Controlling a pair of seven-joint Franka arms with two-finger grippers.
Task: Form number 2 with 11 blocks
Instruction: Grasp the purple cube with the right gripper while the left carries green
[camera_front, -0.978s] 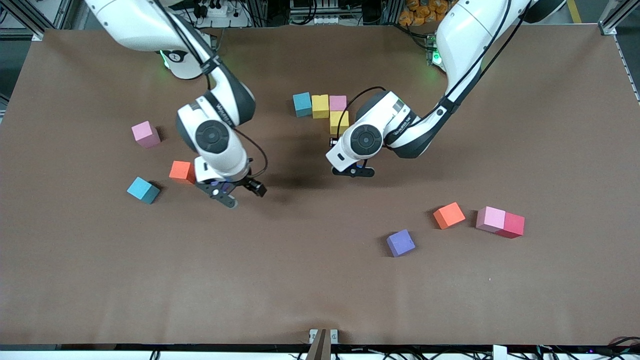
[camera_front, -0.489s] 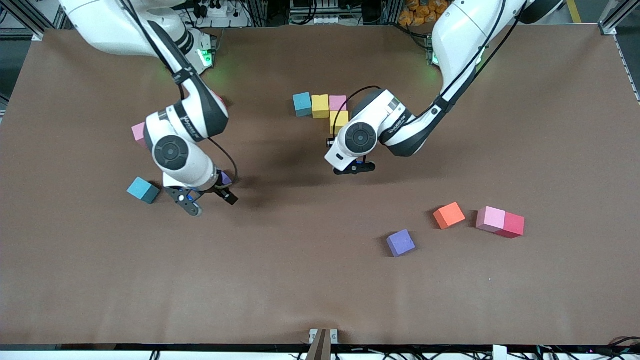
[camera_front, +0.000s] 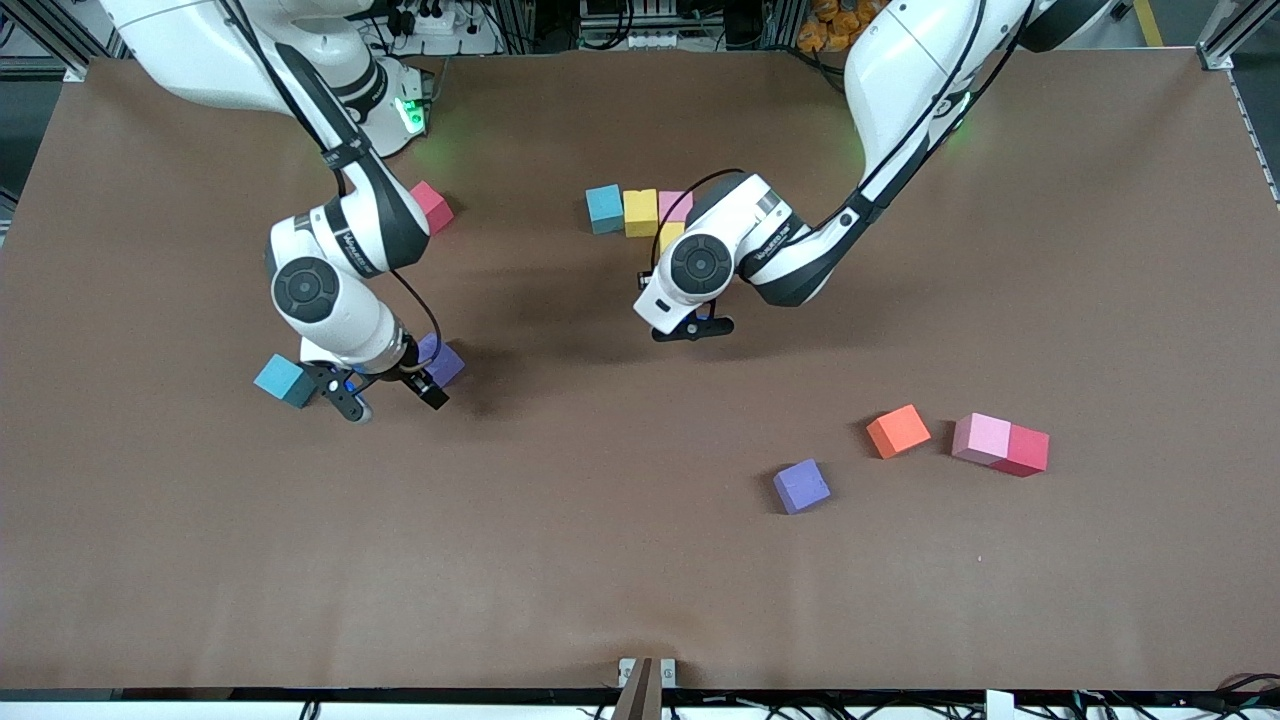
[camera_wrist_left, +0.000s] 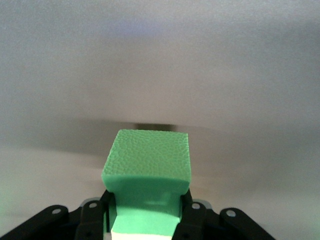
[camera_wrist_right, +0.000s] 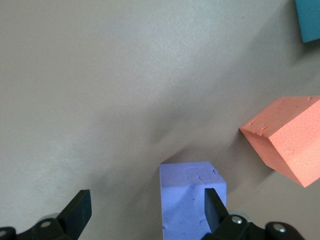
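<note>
My left gripper (camera_wrist_left: 145, 216) is shut on a green block (camera_wrist_left: 148, 165); in the front view it (camera_front: 690, 328) hangs over the table beside a joined group of blocks: cyan (camera_front: 604, 208), yellow (camera_front: 640, 212), pink (camera_front: 676, 203) and a second yellow (camera_front: 667, 235), partly hidden by the arm. My right gripper (camera_front: 388, 398) is open and low over a purple block (camera_front: 445, 361). In the right wrist view that purple block (camera_wrist_right: 190, 195) lies between the fingers, against one fingertip (camera_wrist_right: 212, 200). An orange block (camera_wrist_right: 287, 137) and a cyan block (camera_wrist_right: 307, 20) lie close by.
Loose blocks lie toward the left arm's end: purple (camera_front: 802, 486), orange (camera_front: 897, 430) and pink (camera_front: 981, 438), the pink touching a red cube (camera_front: 1026, 451). Another red cube (camera_front: 432, 206) sits near the right arm's base. A cyan block (camera_front: 283, 380) lies beside the right gripper.
The right arm swung toward its own end of the table, uncovering the purple block and a red cube and hiding the orange and pink blocks there. The left gripper drifted slightly, still holding the green block.
</note>
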